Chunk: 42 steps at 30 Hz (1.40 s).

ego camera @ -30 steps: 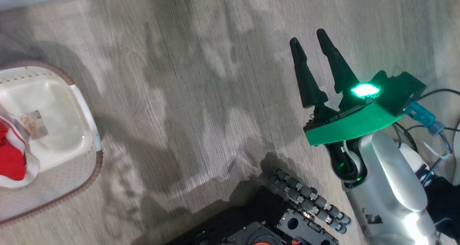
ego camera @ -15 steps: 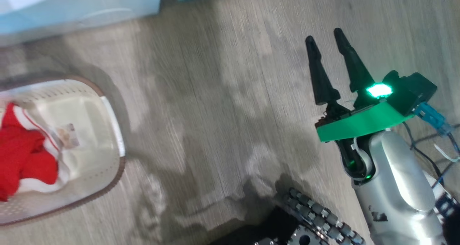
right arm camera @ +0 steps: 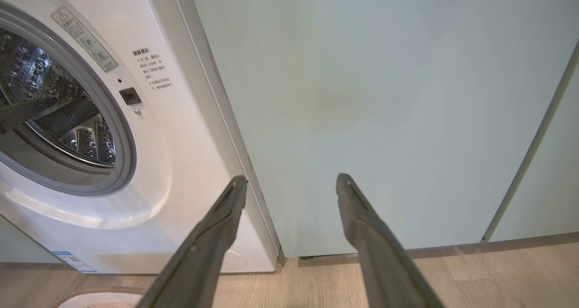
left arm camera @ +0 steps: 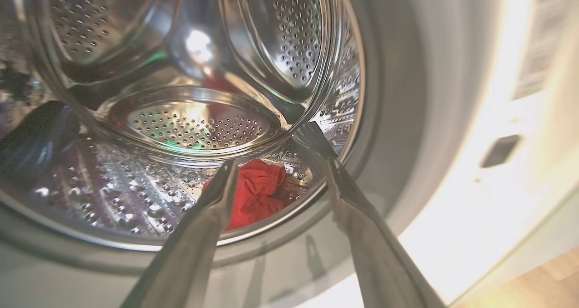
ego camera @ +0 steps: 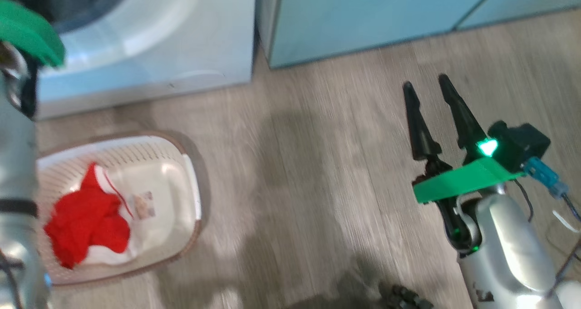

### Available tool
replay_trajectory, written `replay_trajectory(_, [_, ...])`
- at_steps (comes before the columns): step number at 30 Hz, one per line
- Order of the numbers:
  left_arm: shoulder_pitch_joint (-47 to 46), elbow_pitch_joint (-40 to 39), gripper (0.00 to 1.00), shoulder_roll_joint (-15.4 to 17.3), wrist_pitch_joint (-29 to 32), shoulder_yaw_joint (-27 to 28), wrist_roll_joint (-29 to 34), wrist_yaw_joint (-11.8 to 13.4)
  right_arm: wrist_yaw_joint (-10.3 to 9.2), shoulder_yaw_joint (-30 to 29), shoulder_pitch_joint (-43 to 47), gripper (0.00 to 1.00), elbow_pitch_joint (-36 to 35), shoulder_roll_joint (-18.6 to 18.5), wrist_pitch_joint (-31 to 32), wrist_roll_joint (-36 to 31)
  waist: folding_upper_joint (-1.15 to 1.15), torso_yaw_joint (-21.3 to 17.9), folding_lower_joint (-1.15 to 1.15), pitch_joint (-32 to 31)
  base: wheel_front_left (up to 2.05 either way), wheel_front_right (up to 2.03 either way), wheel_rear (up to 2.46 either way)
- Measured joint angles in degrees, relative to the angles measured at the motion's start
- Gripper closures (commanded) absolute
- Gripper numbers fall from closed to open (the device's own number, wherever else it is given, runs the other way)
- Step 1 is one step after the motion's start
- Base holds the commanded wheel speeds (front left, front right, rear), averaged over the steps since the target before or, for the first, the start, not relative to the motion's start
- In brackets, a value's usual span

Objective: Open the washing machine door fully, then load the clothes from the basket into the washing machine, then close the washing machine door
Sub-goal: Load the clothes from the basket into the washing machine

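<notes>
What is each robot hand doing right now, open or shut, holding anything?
Left gripper: open, fingers apart, holding nothing.
Right gripper: open, fingers apart, holding nothing.

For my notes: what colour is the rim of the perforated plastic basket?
Brown, around the cream-white perforated basket; the head view shows it best.

- One washing machine (right arm camera: 181,131), with one drum (left arm camera: 199,122).
- One basket (ego camera: 193,186).
- Two lots of clothes: a red heap (ego camera: 86,227) in the basket, a red piece (left arm camera: 255,192) in the drum.
- Two teal cabinet fronts (right arm camera: 362,95).
- Two pincers, the left pincer (left arm camera: 281,163) and the right pincer (ego camera: 425,82), with two fingers each.
</notes>
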Motion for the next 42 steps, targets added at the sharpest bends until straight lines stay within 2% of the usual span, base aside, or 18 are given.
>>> replay_trajectory(7, [12.81,-8.15,0.0,-4.16,0.0,1.0,-1.26,0.13,0.0,-1.78,4.16,0.0,0.89,-0.02,0.0,-2.18,0.0,2.77,0.0,-7.56,0.0,0.0,0.0])
replay_trajectory(14, [25.8,-17.31,0.0,-7.91,0.0,1.9,-0.33,2.19,0.0,-2.65,7.46,0.0,1.47,-0.02,0.0,-2.69,0.0,5.15,0.0,-14.26,0.0,0.0,0.0])
replay_trajectory(21, [37.83,-23.99,0.0,-11.52,0.0,3.6,-0.22,3.16,0.0,-2.81,11.37,0.0,2.02,-0.02,0.0,-3.26,0.0,7.0,0.0,-19.8,0.0,0.0,0.0])
replay_trajectory(32, [49.65,-31.59,0.0,-14.56,0.01,4.42,-0.14,4.68,0.0,-1.79,13.32,0.0,1.42,-0.02,0.49,-3.6,0.0,8.78,0.0,-23.65,0.0,0.0,0.0])
replay_trajectory(42, [55.93,-36.1,0.0,-15.0,0.01,0.63,-1.03,8.5,0.01,-2.14,15.07,0.0,0.97,-0.02,0.49,-3.47,0.0,9.31,0.0,-24.74,0.0,0.0,0.0])
